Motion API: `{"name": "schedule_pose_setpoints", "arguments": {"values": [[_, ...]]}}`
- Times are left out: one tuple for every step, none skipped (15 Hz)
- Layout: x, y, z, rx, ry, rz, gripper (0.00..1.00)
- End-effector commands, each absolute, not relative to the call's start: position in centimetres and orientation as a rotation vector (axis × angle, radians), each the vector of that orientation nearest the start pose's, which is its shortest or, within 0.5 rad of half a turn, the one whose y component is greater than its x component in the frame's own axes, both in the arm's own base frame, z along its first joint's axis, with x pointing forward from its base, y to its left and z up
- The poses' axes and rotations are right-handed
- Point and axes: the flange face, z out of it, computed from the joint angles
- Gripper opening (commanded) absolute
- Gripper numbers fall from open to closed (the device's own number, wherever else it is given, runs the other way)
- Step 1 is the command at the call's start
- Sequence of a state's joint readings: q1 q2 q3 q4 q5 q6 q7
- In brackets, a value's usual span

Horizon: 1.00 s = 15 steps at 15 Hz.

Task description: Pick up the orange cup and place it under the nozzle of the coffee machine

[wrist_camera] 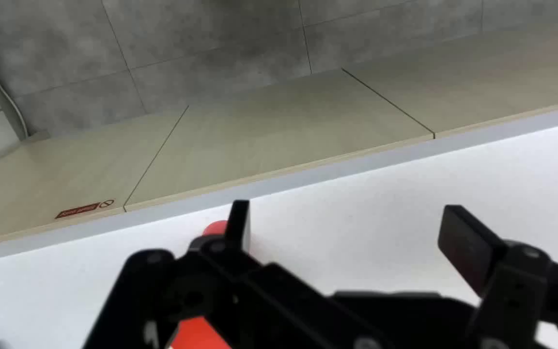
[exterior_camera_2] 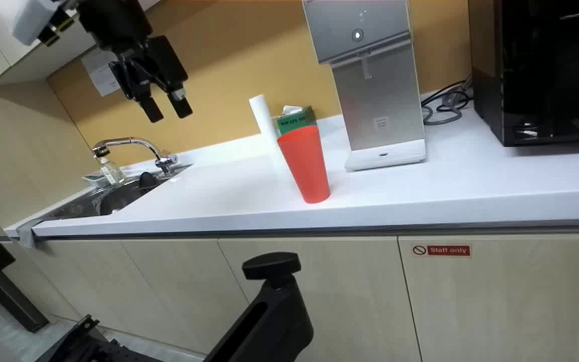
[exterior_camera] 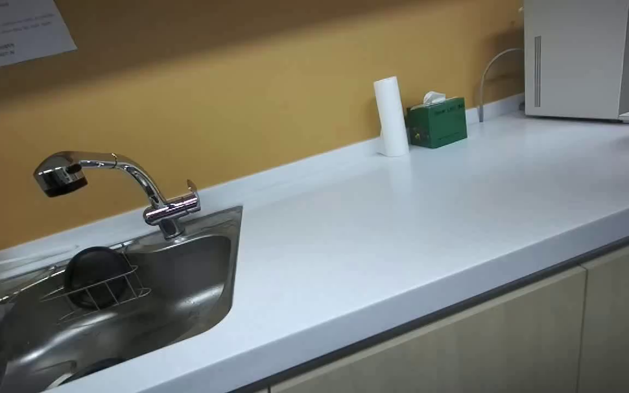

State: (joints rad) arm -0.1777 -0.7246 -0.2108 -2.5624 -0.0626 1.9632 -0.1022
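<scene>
A: Where do you have the cup (exterior_camera_2: 305, 168), going by the machine (exterior_camera_2: 382, 100)?

B: It stands wide end up on the counter (exterior_camera_2: 219, 188); in an exterior view you see it just left of the machine, apart from it and nearer the counter's front edge; the nozzle (exterior_camera_2: 366, 68) juts from the machine's upper front.

A: And your gripper (exterior_camera_2: 167, 108); wide or narrow?

B: Wide; in the wrist view you see the fingers (wrist_camera: 236, 223) stand far apart, with counter between them; in an exterior view the gripper hangs in the air, well left of the machine and apart from the cup; one finger hides much of the cup from your wrist view, and patches of red show past it.

A: What else do you have around the machine?

B: Left of it, in both exterior views, you have the roll (exterior_camera: 392, 117) upright with the green box (exterior_camera: 440, 125) just beside it; farther left are the sink (exterior_camera: 200, 262) and tap (exterior_camera: 170, 213); right of it, in an exterior view, stands a black appliance (exterior_camera_2: 551, 75), with cables (exterior_camera_2: 448, 103) lying between the two.
</scene>
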Motion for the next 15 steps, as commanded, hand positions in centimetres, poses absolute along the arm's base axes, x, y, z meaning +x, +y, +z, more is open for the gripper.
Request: {"name": "schedule_pose_setpoints", "arguments": {"values": [[31.9, -14.1, 50.2, -3.063, 0.341, -0.199, 1.00], [31.8, -14.1, 50.2, -3.063, 0.341, -0.201, 1.00], [31.8, -14.1, 50.3, -3.063, 0.341, -0.201, 1.00], [31.8, -14.1, 50.3, -3.063, 0.341, -0.201, 1.00], [31.8, -14.1, 50.3, -3.063, 0.341, -0.201, 1.00], [31.8, -14.1, 50.3, -3.063, 0.341, -0.201, 1.00], [31.8, -14.1, 50.3, -3.063, 0.341, -0.201, 1.00], [31.8, -14.1, 50.3, -3.063, 0.341, -0.201, 1.00], [31.8, -14.1, 50.3, -3.063, 0.341, -0.201, 1.00], [31.8, -14.1, 50.3, -3.063, 0.341, -0.201, 1.00], [31.8, -14.1, 50.3, -3.063, 0.341, -0.201, 1.00], [32.0, -13.8, 50.0, -3.067, 0.342, -0.224, 1.00], [32.1, -13.7, 49.7, -3.082, 0.352, -0.250, 1.00], [32.2, -13.5, 49.4, -3.087, 0.357, -0.289, 1.00], [32.3, -13.3, 48.8, -3.099, 0.365, -0.346, 1.00]]}}
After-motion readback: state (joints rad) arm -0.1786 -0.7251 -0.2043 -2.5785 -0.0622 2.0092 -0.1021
